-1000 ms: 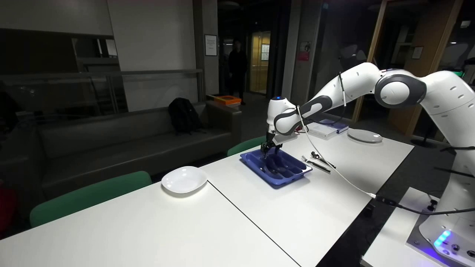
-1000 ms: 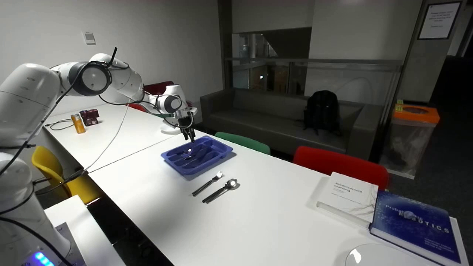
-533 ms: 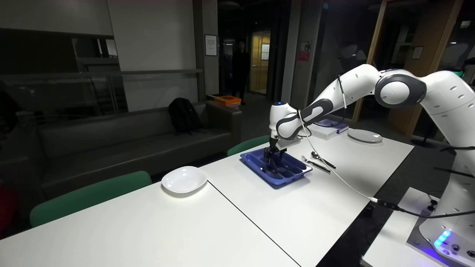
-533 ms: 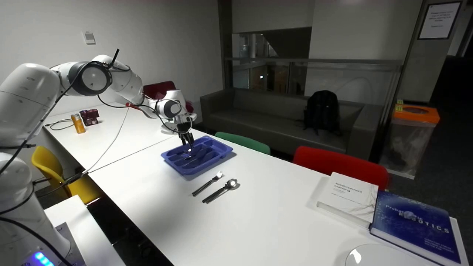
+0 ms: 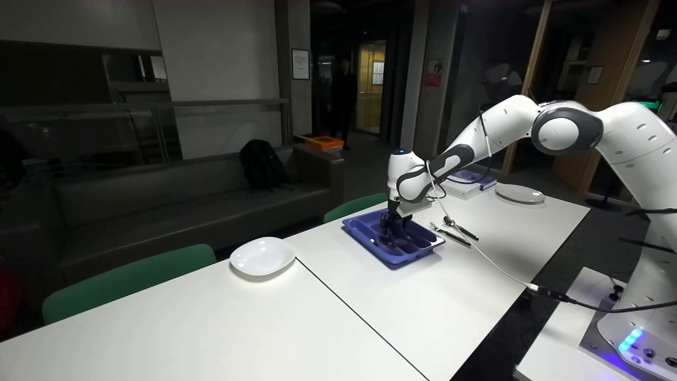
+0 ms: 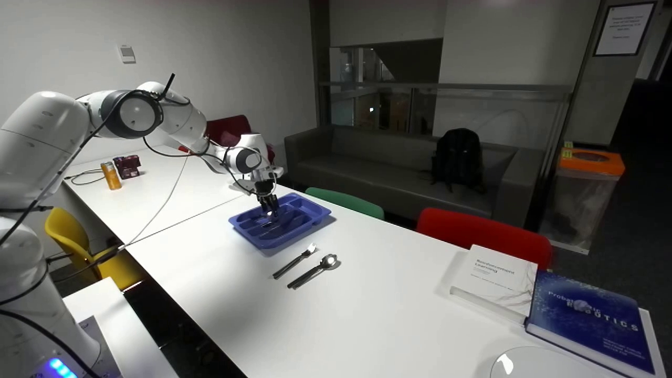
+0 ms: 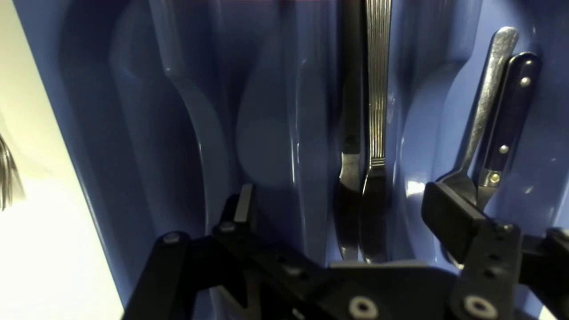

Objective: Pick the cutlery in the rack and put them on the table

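Observation:
The rack (image 5: pixel 394 259), a blue ribbed tray, stands on the white table (image 5: pixel 211 328); it also shows in the other views (image 6: pixel 270 243) (image 7: pixel 271 133). In the wrist view, two silvery knives (image 7: pixel 378 124) lie side by side in a middle compartment. A spoon (image 7: pixel 486 98) and a dark-handled utensil (image 7: pixel 511 115) lie in the compartment to the right. My gripper (image 7: pixel 346 206) is open, its fingers apart on either side of the knives; the right finger partly covers the spoon's bowl. In an exterior view the gripper (image 6: pixel 270 212) reaches into the rack. A fork (image 6: pixel 295 261) and spoons (image 6: pixel 314 272) lie on the table.
A white plate (image 5: pixel 263 256) stands beyond the table seam. A flat dish (image 5: pixel 520 193) and books (image 6: pixel 493 283) are at the far end. A thin white cable (image 5: pixel 497 259) hangs from the arm over the table. Green chairs (image 6: pixel 346 202) stand along the edge.
My gripper has moved down into the rack and shifted towards its middle. The rack and the cutlery on the table have not moved.

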You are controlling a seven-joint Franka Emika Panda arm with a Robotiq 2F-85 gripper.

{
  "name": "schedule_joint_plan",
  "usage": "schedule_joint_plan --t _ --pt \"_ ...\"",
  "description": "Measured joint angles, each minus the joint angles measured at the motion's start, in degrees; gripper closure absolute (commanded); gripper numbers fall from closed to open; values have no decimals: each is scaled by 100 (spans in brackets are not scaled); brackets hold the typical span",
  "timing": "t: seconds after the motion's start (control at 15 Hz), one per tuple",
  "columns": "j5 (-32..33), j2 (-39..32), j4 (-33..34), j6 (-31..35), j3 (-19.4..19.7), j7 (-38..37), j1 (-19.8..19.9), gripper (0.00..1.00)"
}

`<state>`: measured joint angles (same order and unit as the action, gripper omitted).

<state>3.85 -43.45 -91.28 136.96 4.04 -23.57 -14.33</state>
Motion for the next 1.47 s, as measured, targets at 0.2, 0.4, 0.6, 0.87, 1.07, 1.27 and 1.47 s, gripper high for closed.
schedule_joint_plan --t 0.2,0.4,0.6,0.87,1.07,1.27,1.47 --pt "-35 -128 -1 249 -36 31 91 0" --pt "-98 -256 1 450 -61 31 105 0" --pt "-209 -323 20 491 -130 31 106 0" --pt "-338 -384 67 491 -204 37 111 0" --pt "-472 -422 71 490 -257 140 186 0" --pt "-585 -468 87 490 -336 299 326 33" --pt "-638 -514 150 482 -384 409 401 58"
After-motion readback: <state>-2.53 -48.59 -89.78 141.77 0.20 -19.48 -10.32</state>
